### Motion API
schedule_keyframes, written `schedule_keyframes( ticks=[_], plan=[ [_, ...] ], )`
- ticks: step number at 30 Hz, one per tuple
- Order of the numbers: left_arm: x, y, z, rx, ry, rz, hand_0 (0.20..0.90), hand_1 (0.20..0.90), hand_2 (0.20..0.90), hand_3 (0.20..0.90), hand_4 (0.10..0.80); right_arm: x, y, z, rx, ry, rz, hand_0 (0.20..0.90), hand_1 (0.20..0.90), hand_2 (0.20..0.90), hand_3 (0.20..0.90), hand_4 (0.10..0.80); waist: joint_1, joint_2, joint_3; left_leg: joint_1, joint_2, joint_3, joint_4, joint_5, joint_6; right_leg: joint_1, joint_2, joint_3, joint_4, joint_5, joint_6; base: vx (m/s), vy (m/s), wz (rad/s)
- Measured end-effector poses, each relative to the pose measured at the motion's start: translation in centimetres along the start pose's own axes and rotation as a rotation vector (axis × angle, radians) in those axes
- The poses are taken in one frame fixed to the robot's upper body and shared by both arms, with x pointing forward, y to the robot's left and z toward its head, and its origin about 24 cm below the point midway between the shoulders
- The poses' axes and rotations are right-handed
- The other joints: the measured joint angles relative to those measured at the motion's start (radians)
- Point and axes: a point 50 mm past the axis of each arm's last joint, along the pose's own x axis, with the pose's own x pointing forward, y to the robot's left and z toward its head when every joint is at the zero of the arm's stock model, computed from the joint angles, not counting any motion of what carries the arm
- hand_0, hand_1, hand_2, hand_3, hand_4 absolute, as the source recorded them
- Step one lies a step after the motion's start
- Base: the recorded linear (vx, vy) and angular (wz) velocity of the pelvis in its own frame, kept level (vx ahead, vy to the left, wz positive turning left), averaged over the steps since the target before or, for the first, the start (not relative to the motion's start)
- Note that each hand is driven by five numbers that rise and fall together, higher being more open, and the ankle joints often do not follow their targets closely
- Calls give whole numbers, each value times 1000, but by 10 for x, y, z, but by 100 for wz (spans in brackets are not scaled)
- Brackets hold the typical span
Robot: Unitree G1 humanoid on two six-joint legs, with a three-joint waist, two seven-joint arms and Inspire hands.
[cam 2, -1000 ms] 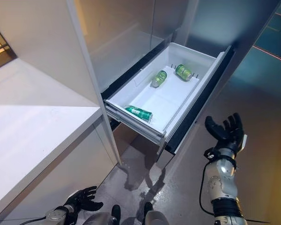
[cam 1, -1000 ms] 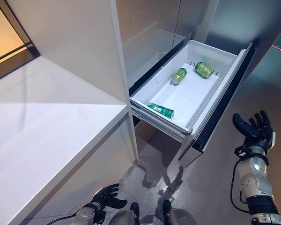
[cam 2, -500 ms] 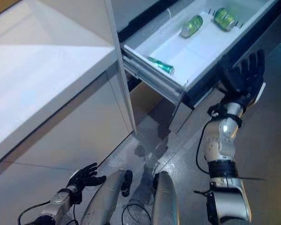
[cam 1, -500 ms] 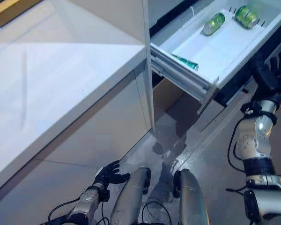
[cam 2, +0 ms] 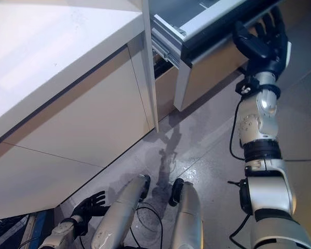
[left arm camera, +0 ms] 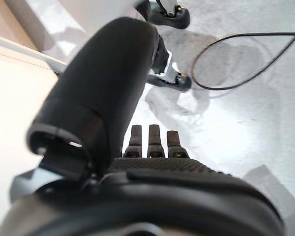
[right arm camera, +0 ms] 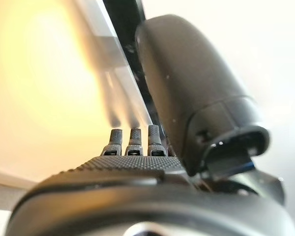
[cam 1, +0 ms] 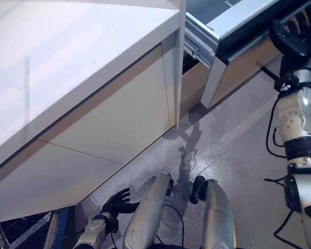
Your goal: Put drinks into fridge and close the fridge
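Pushing the drawer [cam 2: 217, 23] shut

My right robot hand [cam 2: 263, 41] lies flat-fingered on its front — I press squarely, along the rails; left robot hand [cam 2: 90, 205] hangs relaxed, empty.

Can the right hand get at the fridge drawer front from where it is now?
Probably yes. The right hand, fingers straight, is raised against the dark fridge drawer front, with nothing between them. The left hand hangs low by the floor, idle.

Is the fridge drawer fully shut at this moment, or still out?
Still partly out. The fridge drawer projects past the cabinet edge with its slide rails exposed, and the right hand is spread flat against its front panel.
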Motion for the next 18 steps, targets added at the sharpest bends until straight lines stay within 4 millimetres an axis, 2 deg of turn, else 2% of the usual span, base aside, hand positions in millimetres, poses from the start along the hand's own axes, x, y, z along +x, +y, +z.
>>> schedule_keyframes(
  ticks=[1,3,5,10,13,18],
  plan=[
    [1,-1,4,1,-21,-6,900,900,900,900,800,2,3,1,0,5,5,900,900,900,900,800,3,3,1,-4,-15,-15,-10,2,-1,36,-1,-3,13,-38,-7,50,-9,22],
    [1,-2,12,9,-58,-22,900,900,900,900,800,5,10,2,-7,10,22,900,900,900,900,800,19,4,2,4,-25,-29,-62,25,1,43,-7,-23,-35,-35,-19,26,-13,34],
    [2,-1,14,14,-62,-27,900,900,900,900,800,6,16,-3,-43,42,41,900,900,900,900,800,30,3,3,23,-15,-43,-107,61,-21,74,-13,-53,-66,-25,-25,20,-21,37],
    [4,-6,18,35,-69,-63,900,900,900,900,800,6,28,-9,-138,66,109,900,900,900,900,800,73,-6,8,64,-9,-77,-172,91,-48,119,-11,-93,-124,-13,-29,11,-63,21],
    [6,-7,25,42,-88,-65,900,900,900,900,800,5,34,-15,-159,80,127,900,900,900,900,800,98,-16,14,85,-2,-96,-198,95,-50,151,-8,-114,-158,-12,-28,-3,-71,14],
    [5,5,28,77,-85,-39,900,900,900,900,800,5,30,-20,-170,94,87,900,900,900,900,800,97,-41,22,156,25,-94,-280,121,-43,229,24,-114,-270,36,-21,-82,-62,-7]
  ],
)
